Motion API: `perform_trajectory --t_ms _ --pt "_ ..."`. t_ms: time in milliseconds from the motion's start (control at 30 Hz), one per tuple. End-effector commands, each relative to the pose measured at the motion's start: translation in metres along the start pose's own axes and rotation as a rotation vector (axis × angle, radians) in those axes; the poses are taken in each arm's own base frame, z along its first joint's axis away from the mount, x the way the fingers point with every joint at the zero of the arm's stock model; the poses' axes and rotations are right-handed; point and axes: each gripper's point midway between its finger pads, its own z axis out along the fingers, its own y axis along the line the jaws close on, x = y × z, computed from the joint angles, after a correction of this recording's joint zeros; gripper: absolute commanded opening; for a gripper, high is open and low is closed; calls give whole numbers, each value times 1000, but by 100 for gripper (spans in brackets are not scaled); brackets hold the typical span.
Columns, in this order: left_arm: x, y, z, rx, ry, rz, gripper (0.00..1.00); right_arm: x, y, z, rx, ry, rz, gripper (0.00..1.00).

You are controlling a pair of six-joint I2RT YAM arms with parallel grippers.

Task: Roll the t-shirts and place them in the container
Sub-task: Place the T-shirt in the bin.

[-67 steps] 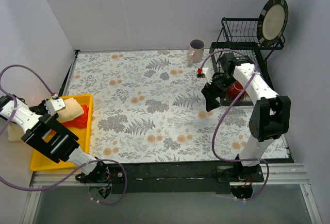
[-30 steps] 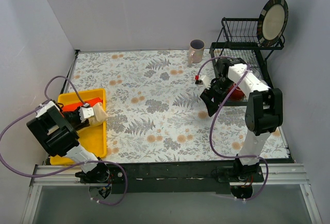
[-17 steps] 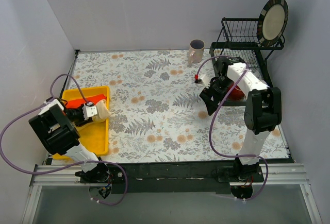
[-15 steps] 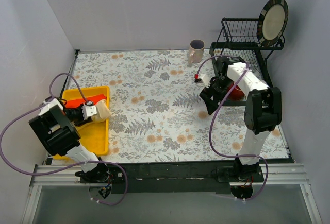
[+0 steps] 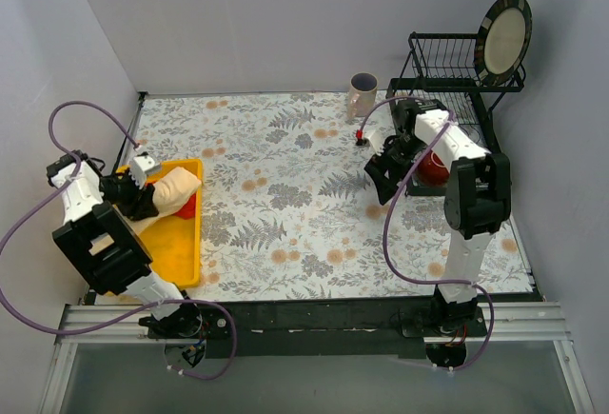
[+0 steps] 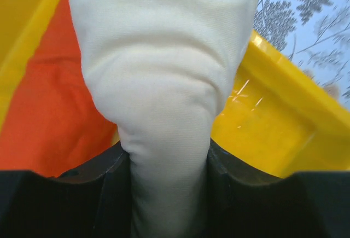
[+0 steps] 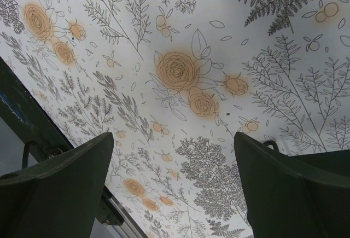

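Pick-up step: left gripper (image 6: 167,167) clamps cream t-shirt (image 6: 164,57) above yellow tray (image 5: 176,243). Idle: right gripper (image 7: 175,164) spread wide, empty, well right of tray. Next: lay shirt flat in tray.

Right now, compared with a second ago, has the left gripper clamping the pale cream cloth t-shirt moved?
Yes. The left gripper, shut on the pale cream cloth t-shirt, has shifted over the yellow plastic tray.
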Motion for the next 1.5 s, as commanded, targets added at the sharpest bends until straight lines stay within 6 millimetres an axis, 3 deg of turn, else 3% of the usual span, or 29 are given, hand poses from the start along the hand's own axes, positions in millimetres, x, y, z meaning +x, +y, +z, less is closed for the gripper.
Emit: perform_trajectory --t_ms 0,100,233,467,533,600,633,700,867,1000,1133,1300,1467 --pt "-16 -11 -7 -67 -22 -553 0 -15 2 -4 -16 -36 -28 98" --pt "-16 -14 -2 -105 -36 -679 0 -16 3 -2 -30 -31 -26 99" --pt "-2 -25 6 -149 -8 -738 0 -20 4 -2 -34 -31 -36 99" --pt "24 -29 -10 -228 61 -794 0 -16 9 0 -53 -26 -41 98" --pt "19 -36 -21 -208 21 -787 0 -17 10 -1 -54 -31 -46 99" --pt "4 -31 -39 -205 -34 -669 0 -18 10 -1 -52 -37 -49 99" --pt "-9 -49 -44 -130 -72 -666 0 -17 10 0 -56 -38 -46 99" --pt "-10 -46 -50 -153 -55 -622 0 -17 11 1 -64 -41 -47 99" --pt "21 -50 -51 -161 99 -652 0 -20 9 5 -78 -45 -46 99" --pt "39 -56 -52 -150 186 -522 0 -25 8 6 -90 -59 -45 99" --pt "52 -54 -42 -73 242 -357 0 -27 7 9 -106 -62 -38 99" --pt "61 -44 -15 8 357 -423 0 -33 8 8 -118 -84 -45 99" --pt "60 1 13 -51 371 -541 0 -37 8 7 -121 -100 -46 99"
